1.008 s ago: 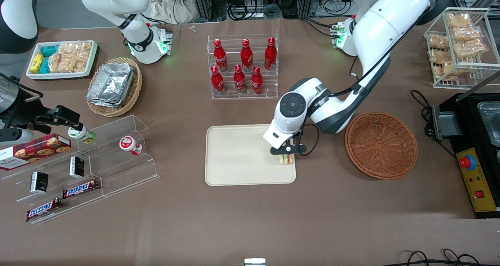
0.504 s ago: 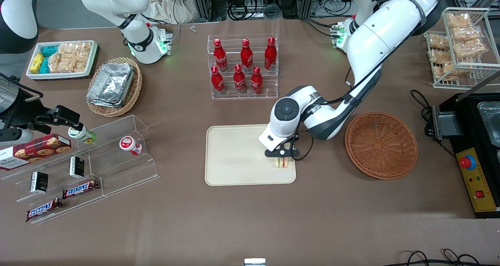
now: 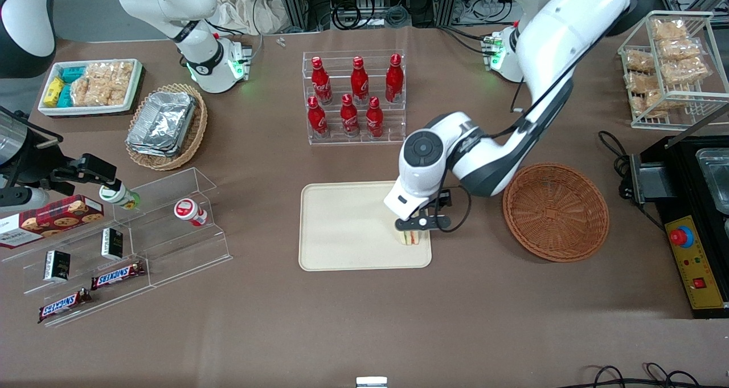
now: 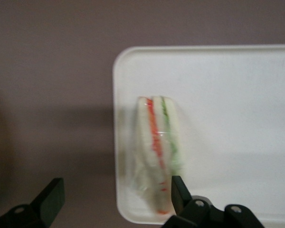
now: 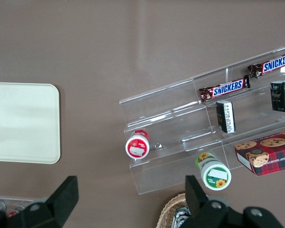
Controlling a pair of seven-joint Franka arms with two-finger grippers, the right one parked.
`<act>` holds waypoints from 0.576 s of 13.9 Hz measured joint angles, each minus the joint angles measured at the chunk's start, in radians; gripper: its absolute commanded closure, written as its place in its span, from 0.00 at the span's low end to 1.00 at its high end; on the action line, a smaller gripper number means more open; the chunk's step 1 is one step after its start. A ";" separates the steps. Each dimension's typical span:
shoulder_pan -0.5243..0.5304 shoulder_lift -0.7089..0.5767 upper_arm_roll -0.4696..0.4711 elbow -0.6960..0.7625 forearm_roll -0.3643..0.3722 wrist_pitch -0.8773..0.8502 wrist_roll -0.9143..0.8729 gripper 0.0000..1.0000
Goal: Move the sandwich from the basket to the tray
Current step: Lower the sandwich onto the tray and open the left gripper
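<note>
In the front view we see the gripper (image 3: 414,227) just above the sandwich (image 3: 412,237), which lies on the tray (image 3: 347,228) near the center of the frame, well apart from the basket (image 3: 555,211). Only the wrist view shows us its fingers (image 4: 51,199) spread wide, not holding the sandwich (image 4: 159,152).

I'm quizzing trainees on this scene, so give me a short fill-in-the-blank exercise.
1. The triangular sandwich with orange-red and green filling lies on the cream rectangular ____.
2. The round reddish-brown wicker basket holds ____.
3. The left gripper above the sandwich has its fingers ____.

Missing words: tray; nothing; open
</note>
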 measured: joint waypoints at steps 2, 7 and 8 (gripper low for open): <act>0.051 -0.096 0.001 0.001 -0.030 -0.055 -0.001 0.00; 0.247 -0.273 0.002 0.001 -0.157 -0.108 0.006 0.00; 0.265 -0.299 0.002 0.001 -0.160 -0.148 0.006 0.00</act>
